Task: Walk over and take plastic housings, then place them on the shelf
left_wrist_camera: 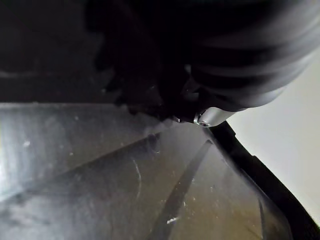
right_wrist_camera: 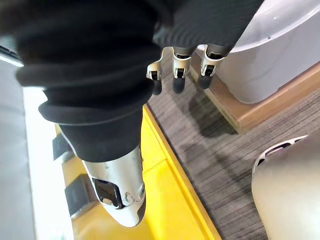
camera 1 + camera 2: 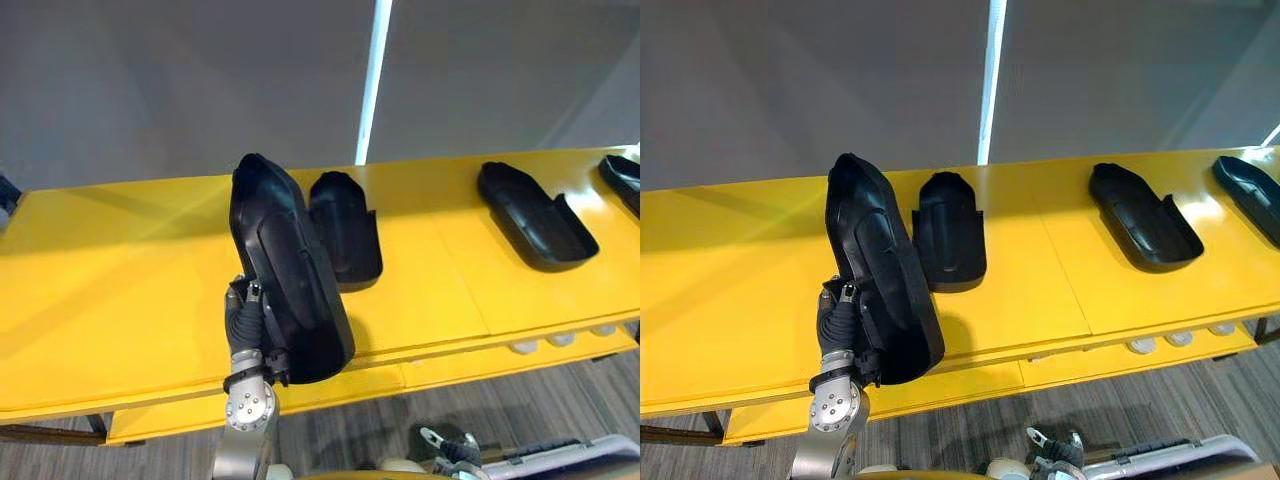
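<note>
While the left hand (image 3: 248, 325) is carrying a black plastic housing (image 3: 285, 250) up on end over the yellow shelf (image 3: 120, 290), you are looking at a piece that is not set down yet. It is leaning with its top toward the back of the shelf and its lower end hanging past the front edge, and the hand is sitting against its left side near that lower end.

My reading is that it is being held steep like this so it can clear the edge and be laid flat on the bare stretch to the left of the others. You are not getting that hand's grasp from these views. The housing is covering the contact, and the left wrist view is giving you just its scuffed inner face beneath the dark cover, so I cannot tell.

Three more are already lying hollow side up on the shelf. The nearest housing (image 3: 345, 230) is just beside the carried one on its right, a second housing (image 3: 535, 215) is well to the right, and a third housing (image 3: 625, 180) is running off the right edge.

The right hand (image 2: 176, 60) is hanging low by the shelf's front over the grey floor (image 2: 200, 145), its fingers (image 2: 176, 82) drooping loosely, released and holding nothing.
</note>
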Controlling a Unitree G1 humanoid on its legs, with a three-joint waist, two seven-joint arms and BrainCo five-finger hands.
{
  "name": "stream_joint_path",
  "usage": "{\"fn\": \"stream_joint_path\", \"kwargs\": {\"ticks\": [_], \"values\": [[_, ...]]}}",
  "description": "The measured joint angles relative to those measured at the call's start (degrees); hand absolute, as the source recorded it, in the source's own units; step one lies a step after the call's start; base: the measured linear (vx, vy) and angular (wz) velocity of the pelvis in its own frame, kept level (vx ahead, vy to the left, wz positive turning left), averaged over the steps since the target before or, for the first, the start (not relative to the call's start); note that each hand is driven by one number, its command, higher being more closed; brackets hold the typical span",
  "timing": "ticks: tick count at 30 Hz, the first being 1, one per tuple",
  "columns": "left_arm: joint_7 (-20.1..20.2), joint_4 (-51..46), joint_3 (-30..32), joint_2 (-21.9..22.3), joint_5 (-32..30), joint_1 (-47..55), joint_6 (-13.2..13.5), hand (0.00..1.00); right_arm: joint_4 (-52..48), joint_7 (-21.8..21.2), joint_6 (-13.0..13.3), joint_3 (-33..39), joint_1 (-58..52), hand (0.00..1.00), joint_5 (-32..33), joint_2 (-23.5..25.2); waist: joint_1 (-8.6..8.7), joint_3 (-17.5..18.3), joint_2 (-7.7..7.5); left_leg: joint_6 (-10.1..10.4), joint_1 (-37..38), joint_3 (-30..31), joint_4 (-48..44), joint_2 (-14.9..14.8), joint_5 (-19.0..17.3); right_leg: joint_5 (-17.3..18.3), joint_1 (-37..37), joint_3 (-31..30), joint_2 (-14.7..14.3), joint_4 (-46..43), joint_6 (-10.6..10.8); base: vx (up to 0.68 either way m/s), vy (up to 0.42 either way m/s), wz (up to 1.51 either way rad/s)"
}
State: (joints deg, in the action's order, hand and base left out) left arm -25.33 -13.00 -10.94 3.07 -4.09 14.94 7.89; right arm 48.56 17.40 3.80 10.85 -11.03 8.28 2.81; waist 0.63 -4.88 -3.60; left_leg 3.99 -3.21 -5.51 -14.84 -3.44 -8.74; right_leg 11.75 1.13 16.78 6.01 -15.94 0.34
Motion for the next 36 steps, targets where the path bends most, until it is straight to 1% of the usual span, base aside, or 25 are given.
{"fn": "stream_joint_path", "kwargs": {"ticks": [1, 2, 3, 6, 7, 8, 9, 10, 11, 12, 13, 15, 16, 17, 18, 19, 21, 22, 23, 24, 25, 26, 28, 32, 36], "values": [[-0.08, -0.16, -0.01, 0.01, 0.01, -0.17, 0.00, 1.00, 0.04, 0.06, 0.00, 0.00, 0.03, 0.00, 0.00, -0.03, 0.08, -0.01, -0.18, -0.05, -0.93, -0.89, -1.37, -0.19, 0.01, -0.23, 0.12, 0.57, 0.37, -0.11, -0.37, 0.03, 0.039, 0.54], [-0.34, -0.36, 0.13, -0.17, 0.02, -0.39, 0.04, 1.00, 0.07, 0.26, -0.05, -0.12, 0.26, 0.00, -0.01, -0.02, -0.04, -0.24, -0.49, -1.43, -3.55, -5.04, -5.46, -1.92, -1.46, -0.69, 0.10, 0.45, 0.76, -0.20, -1.00, 0.01, 0.047, 0.41], [-0.82, -0.43, 0.37, -0.51, 0.06, -0.38, 0.10, 1.00, 0.15, 0.37, -0.09, -0.07, 0.70, 0.00, -0.02, -0.10, 0.07, -0.28, -0.60, -3.70, -4.47, -10.18, -7.73, -5.95, -3.09, -0.67, 0.17, 0.55, 0.91, -0.87, -1.03, 0.02, 0.054, 0.34], [-1.12, -0.42, 0.35, -0.57, 0.13, -0.30, 0.10, 1.00, 0.70, 0.62, -0.17, 0.07, 1.19, 0.00, -0.07, -0.44, 0.26, -0.50, -1.47, -3.20, -6.66, -11.07, -8.17, -12.00, -2.83, -0.66, -0.25, 0.21, 2.79, -1.20, -1.00, 0.04, 0.141, 0.16], [-1.04, -0.42, -0.12, -0.63, 0.55, -0.30, 0.11, 1.00, 1.07, 1.18, -0.27, 0.15, 1.09, 0.00, -0.18, -0.70, 0.63, -0.63, -1.74, -1.61, -6.96, -9.78, -6.46, -13.75, -1.76, -0.71, -0.93, 0.18, 4.11, -1.05, -0.83, 0.07, 0.290, 0.12], [-1.05, -0.43, -0.82, -0.55, 0.99, -0.35, 0.12, 1.00, 2.09, 1.35, -0.42, 0.47, 0.98, 0.00, -0.51, -0.98, 0.71, -0.22, -1.06, -0.18, -6.63, -7.51, -2.97, -14.87, 0.55, -1.15, -1.31, 0.16, 4.86, -1.07, 0.53, 0.10, 0.419, 0.08], [-1.04, -0.44, -1.10, -0.45, 1.19, -0.41, 0.19, 1.00, 2.25, 1.36, -0.45, 0.73, 0.76, 0.00, -0.60, -1.09, 0.69, 0.09, -0.46, -0.44, -6.49, -6.09, -1.28, -15.32, 2.80, -1.37, -1.43, 0.15, 5.04, -0.99, 1.77, 0.10, 0.396, -0.07], [-1.13, -0.47, -1.70, -0.19, 1.18, -0.60, 0.34, 1.00, 2.32, 1.37, -0.43, 2.05, 0.70, 0.00, -0.67, -1.30, 0.64, 1.01, 1.42, 1.88, -6.53, -2.86, -1.04, -15.73, 6.57, -1.12, -1.72, -0.07, 5.36, -0.64, 5.09, 0.11, 0.511, -0.09], [-1.07, -0.40, -1.91, -1.15, 1.19, -1.27, 0.28, 1.00, 2.37, 1.35, -0.58, 2.50, 0.70, 0.00, -0.65, -0.73, 0.76, 1.31, 0.26, 6.62, -6.90, -1.73, -2.65, -14.46, 3.07, -1.34, -1.99, -0.43, 6.99, -0.19, 7.26, 0.07, 0.427, -0.07], [-1.10, -0.40, -1.90, -1.88, 1.21, -1.66, 0.27, 1.00, 2.38, 1.27, -0.65, 2.07, 0.70, 0.00, -0.64, -0.23, 0.87, 1.28, -0.70, 6.59, -7.32, -1.86, -3.60, -13.66, 1.96, -2.43, -1.93, -0.78, 7.94, 0.15, 8.41, 0.05, 0.510, -0.10], [-1.16, -0.38, -1.92, -3.36, 1.20, -2.35, 0.27, 1.00, 2.53, 1.09, -1.07, 1.08, 0.71, 0.00, -0.98, -0.16, 0.15, 0.80, -2.00, 5.29, -8.26, -2.70, -6.55, -12.49, 0.56, -6.23, -1.75, -1.96, 9.21, 1.51, 8.80, -0.02, 0.421, -0.33], [-1.42, -0.39, -1.55, -4.50, 1.19, -2.27, 0.26, 1.00, 2.29, 1.29, -1.31, 1.10, 0.83, 0.00, -1.24, 0.15, -0.94, 0.56, -1.72, 3.88, -8.30, -4.91, -9.52, -12.96, -1.33, -11.39, -0.84, -3.52, 9.26, 2.69, 7.18, -0.04, 0.326, -0.57], [-1.41, -0.42, -1.12, -4.55, 1.16, -2.34, 0.30, 1.00, 2.28, 1.24, -1.59, 0.64, 1.04, 0.00, -1.72, 0.12, -1.61, 0.56, -1.65, 3.43, -7.98, -6.62, -10.56, -13.54, -2.28, -14.13, -0.17, -2.94, 9.16, 2.97, 4.71, -0.09, 0.314, -0.80], [-1.54, -0.52, -0.43, -4.52, 1.16, -2.32, 0.42, 1.00, 2.33, 1.16, -1.71, -0.45, 1.53, 0.00, -2.31, 0.11, -1.87, 0.83, -1.60, 2.54, -7.88, -8.73, -10.45, -13.41, -3.33, -17.22, 0.90, -0.84, 9.23, 3.28, 0.71, -0.15, 0.452, -0.79], [-1.58, -0.46, 0.06, -4.60, 1.16, -2.31, 0.53, 1.00, 2.35, 1.11, -1.75, -0.97, 1.94, 0.00, -2.55, -0.14, -1.41, 0.78, -1.86, 2.11, -7.70, -9.71, -9.61, -12.69, -4.29, -16.73, 2.14, 0.32, 9.77, 2.16, 0.73, -0.15, 0.352, -0.56], [-1.58, -0.41, 0.29, -4.54, 1.17, -2.24, 0.46, 1.00, 2.31, 1.01, -1.83, -1.24, 2.22, 0.00, -2.77, -0.37, -1.30, 0.67, -2.21, 1.29, -7.67, -10.10, -9.64, -12.15, -4.21, -14.95, 2.79, 0.12, 9.69, 0.22, 1.92, -0.17, 0.263, -0.21], [-1.45, -0.38, 0.26, -3.67, 1.16, -1.05, 0.28, 1.00, 2.77, 0.94, -1.81, -0.34, 1.50, 0.00, -3.14, -0.28, -0.47, 0.66, -2.14, -0.08, -6.22, -10.32, -8.57, -10.33, -4.00, -3.33, 4.11, -6.80, 2.75, -8.77, 5.46, -0.12, 0.107, -0.04], [-1.32, -0.37, 0.24, -3.23, 1.16, -0.94, 0.27, 1.00, 2.78, 0.95, -1.80, -0.20, 1.54, 0.00, -3.17, -0.30, -0.35, 0.65, -2.11, -0.64, -5.98, -10.43, -8.13, -9.67, -4.02, -0.97, 4.13, -8.30, 0.91, -9.69, 5.77, -0.10, 0.021, 0.10], [-0.85, -0.37, 0.02, -2.25, 1.11, -0.94, 0.27, 1.00, 2.77, 0.65, -1.74, -0.43, 1.66, 0.00, -3.12, -0.31, -0.01, 0.58, -1.96, -1.34, -6.10, -10.41, -7.67, -8.27, -3.65, 2.81, 4.10, -11.09, -2.53, -9.39, 5.10, -0.13, 0.003, 0.11], [-0.68, -0.36, -0.23, -1.42, 1.08, -0.80, 0.17, 1.00, 2.78, 0.24, -1.75, -0.56, 1.61, 0.00, -3.11, -0.33, -0.08, 0.58, -1.94, -1.28, -6.27, -10.32, -7.74, -7.34, -3.54, 4.20, 3.44, -12.21, -3.38, -7.14, 2.55, -0.12, -0.026, 0.12], [-0.44, -0.36, -0.27, -0.97, 1.05, -0.73, 0.08, 1.00, 2.79, 0.13, -1.75, -0.57, 1.55, 0.00, -2.88, -0.32, -0.11, 0.79, -2.27, -1.18, -6.37, -10.24, -7.99, -6.98, -3.48, 4.90, 2.40, -12.48, -3.16, -5.42, 1.78, -0.11, -0.029, 0.15], [0.16, -0.23, -0.37, -0.46, 0.98, -0.63, -0.34, 1.00, 2.52, 0.12, -1.70, -0.53, 1.62, 0.00, -2.03, -0.02, 0.03, 0.45, -1.10, -0.68, -6.38, -9.42, -7.59, -7.09, -2.96, 4.44, 1.26, -11.88, -3.40, -3.43, 1.10, -0.08, -0.015, 0.18], [0.33, -0.25, -0.81, -0.45, 0.05, -0.64, -0.36, 1.00, 2.24, 0.10, -1.57, -0.37, 1.52, 0.00, -1.99, -0.01, -0.01, 0.47, -0.65, -0.21, -6.22, -8.70, -6.83, -7.52, -1.60, 3.79, 0.58, -10.79, -3.96, -2.42, 0.57, -0.06, -0.059, 0.22], [0.37, -0.25, -0.66, -0.48, -0.14, -0.57, -0.36, 1.00, 2.30, 0.13, -1.72, -0.26, 1.28, 0.00, -1.99, 0.12, -1.44, 0.80, -1.01, 0.99, -4.62, -8.89, -4.43, -8.18, 0.22, 1.79, -2.12, -10.57, -5.60, 1.30, -0.15, 0.02, -0.071, 0.01], [0.76, -0.24, -0.50, -0.50, -0.16, -0.54, -0.46, 1.00, 2.30, 0.12, -1.74, -0.07, 1.21, 0.00, -2.00, 0.14, -1.53, 1.03, -1.20, 0.92, -3.90, -9.29, -3.07, -8.34, 1.15, -0.38, -3.53, -10.60, -6.01, 4.18, 0.14, 0.02, -0.013, -0.01]]}}
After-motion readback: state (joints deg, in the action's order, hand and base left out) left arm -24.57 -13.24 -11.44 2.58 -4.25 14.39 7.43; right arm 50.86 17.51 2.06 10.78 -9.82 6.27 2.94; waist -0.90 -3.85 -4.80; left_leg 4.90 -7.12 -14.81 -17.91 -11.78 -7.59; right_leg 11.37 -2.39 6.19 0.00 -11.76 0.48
